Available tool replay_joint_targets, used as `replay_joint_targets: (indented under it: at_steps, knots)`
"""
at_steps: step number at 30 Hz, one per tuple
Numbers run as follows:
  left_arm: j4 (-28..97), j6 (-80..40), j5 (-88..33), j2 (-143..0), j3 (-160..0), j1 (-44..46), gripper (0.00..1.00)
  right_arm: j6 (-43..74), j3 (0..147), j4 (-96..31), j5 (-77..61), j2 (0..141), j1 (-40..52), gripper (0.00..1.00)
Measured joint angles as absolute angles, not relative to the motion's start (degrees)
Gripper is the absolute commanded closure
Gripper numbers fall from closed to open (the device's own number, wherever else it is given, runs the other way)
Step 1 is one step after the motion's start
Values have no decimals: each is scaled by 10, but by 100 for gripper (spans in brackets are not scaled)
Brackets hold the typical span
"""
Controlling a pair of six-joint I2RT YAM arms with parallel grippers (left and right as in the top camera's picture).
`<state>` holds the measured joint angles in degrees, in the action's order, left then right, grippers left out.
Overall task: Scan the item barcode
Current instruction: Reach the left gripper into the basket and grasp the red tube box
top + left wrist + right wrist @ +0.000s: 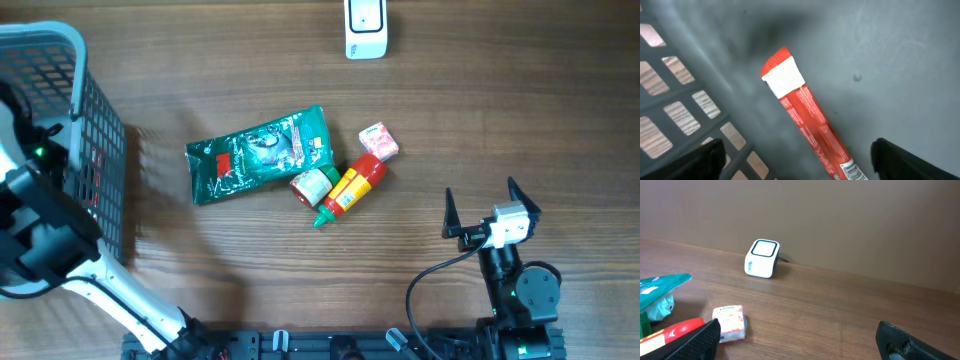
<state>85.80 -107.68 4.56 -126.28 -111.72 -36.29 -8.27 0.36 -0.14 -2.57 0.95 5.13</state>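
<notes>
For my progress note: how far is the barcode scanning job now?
Still to do: one red pack lies inside the basket. In hand: nothing; the left gripper hangs open above that pack, the right gripper is open. Looks done: green packet, jar, red bottle and pink box lie apart from the scanner.
</notes>
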Motion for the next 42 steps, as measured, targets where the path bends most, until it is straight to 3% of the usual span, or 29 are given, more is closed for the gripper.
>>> replay_joint_targets:
  at_steps: [15,17,19,21,22,35,42]
  knots:
    - [797,-1080,121,-1302,-1051,-344,2,-83,4,-1,-26,10,51,0]
    - [768,-1081,128,-1288,-1025,-344,15,-83,4,-1,-26,10,51,0]
    - [737,-1082,138,-1277,-1003,-342,37,-83,4,-1,-26,10,51,0]
    - [726,-1086,150,-1273,-991,-342,67,-83,4,-1,-26,10,51,0]
    - [726,-1090,156,-1272,-987,-343,96,-83,4,-1,-26,10,51,0]
    - [764,-1001,134,-1262,-987,-427,96,-83,4,-1,-26,10,51,0]
    - [776,-915,121,-1103,-1022,-487,96,-83,4,-1,-26,10,51,0]
